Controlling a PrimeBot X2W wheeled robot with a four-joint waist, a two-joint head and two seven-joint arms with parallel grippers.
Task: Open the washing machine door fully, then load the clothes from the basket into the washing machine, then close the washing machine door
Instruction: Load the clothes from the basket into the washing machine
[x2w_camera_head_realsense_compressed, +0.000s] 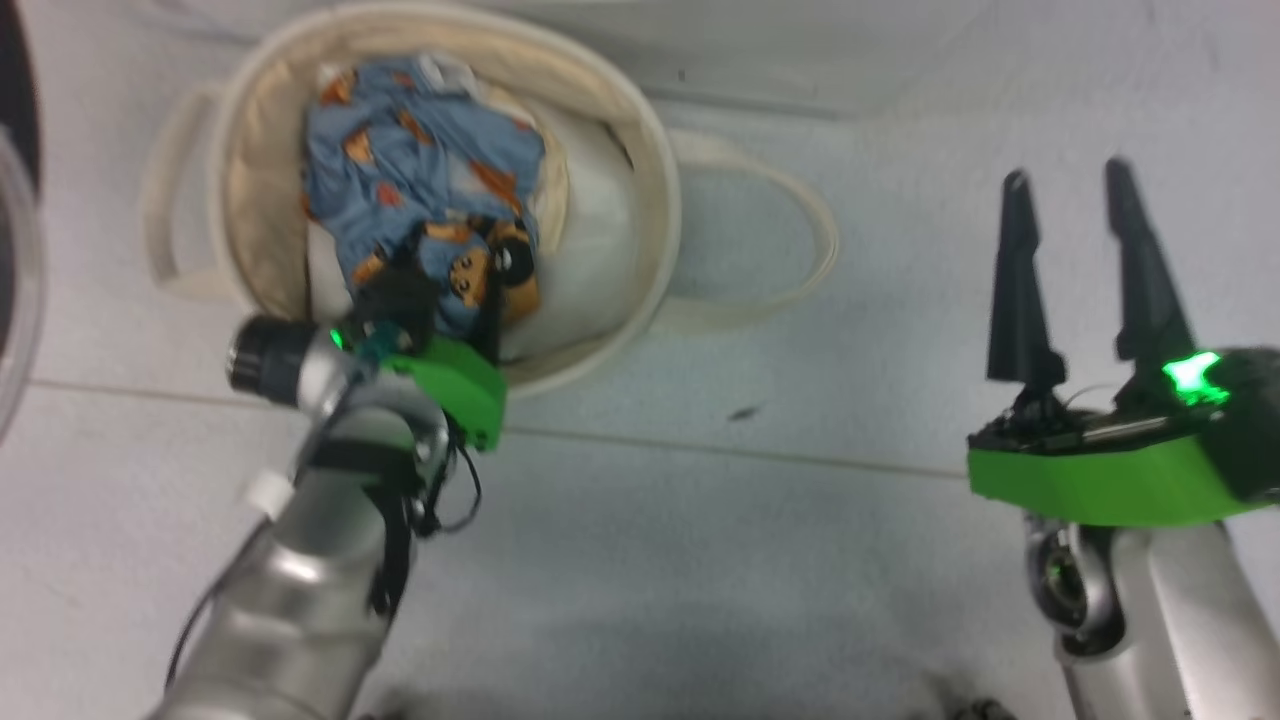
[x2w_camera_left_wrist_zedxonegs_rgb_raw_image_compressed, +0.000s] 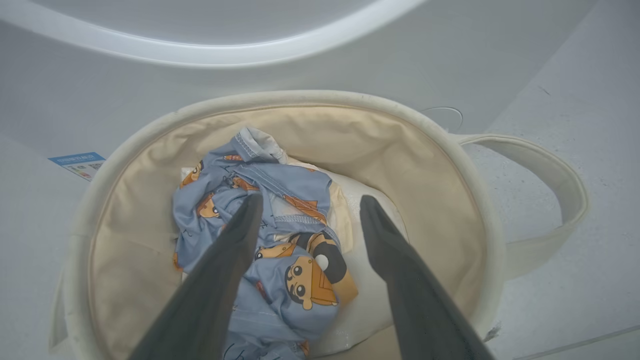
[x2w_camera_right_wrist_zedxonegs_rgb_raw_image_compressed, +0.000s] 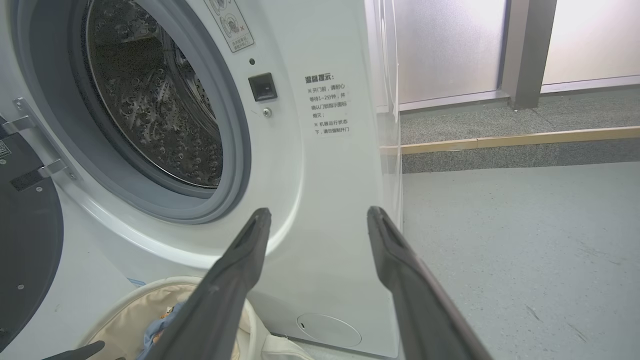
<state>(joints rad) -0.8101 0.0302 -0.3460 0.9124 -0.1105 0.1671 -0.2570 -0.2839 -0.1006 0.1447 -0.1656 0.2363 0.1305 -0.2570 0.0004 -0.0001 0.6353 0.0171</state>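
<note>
The crumpled light blue bear-printed clothes (x2w_camera_left_wrist_zedxonegs_rgb_raw_image_compressed: 295, 192) lie in the small round cream canvas basket (x2w_camera_left_wrist_zedxonegs_rgb_raw_image_compressed: 300, 97) atop a plain white pillow-like bundle (x2w_camera_head_realsense_compressed: 590, 225), with the left tool (x2w_camera_left_wrist_zedxonegs_rgb_raw_image_compressed: 311, 199) spread wide and grasping nothing over them, the white front-loading washing machine (x2w_camera_right_wrist_zedxonegs_rgb_raw_image_compressed: 320, 200) just behind the basket, and the right tool (x2w_camera_head_realsense_compressed: 1068, 175) likewise released, well off to the basket's side.

Drum mouth (x2w_camera_right_wrist_zedxonegs_rgb_raw_image_compressed: 150, 100) unobstructed, door (x2w_camera_right_wrist_zedxonegs_rgb_raw_image_compressed: 25, 250) aside

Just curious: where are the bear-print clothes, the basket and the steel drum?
bear-print clothes (x2w_camera_left_wrist_zedxonegs_rgb_raw_image_compressed: 290, 187), left wrist view, blue fold.
basket (x2w_camera_left_wrist_zedxonegs_rgb_raw_image_compressed: 400, 165), left wrist view, inner wall.
steel drum (x2w_camera_right_wrist_zedxonegs_rgb_raw_image_compressed: 150, 100), right wrist view, dimpled wall.
</note>
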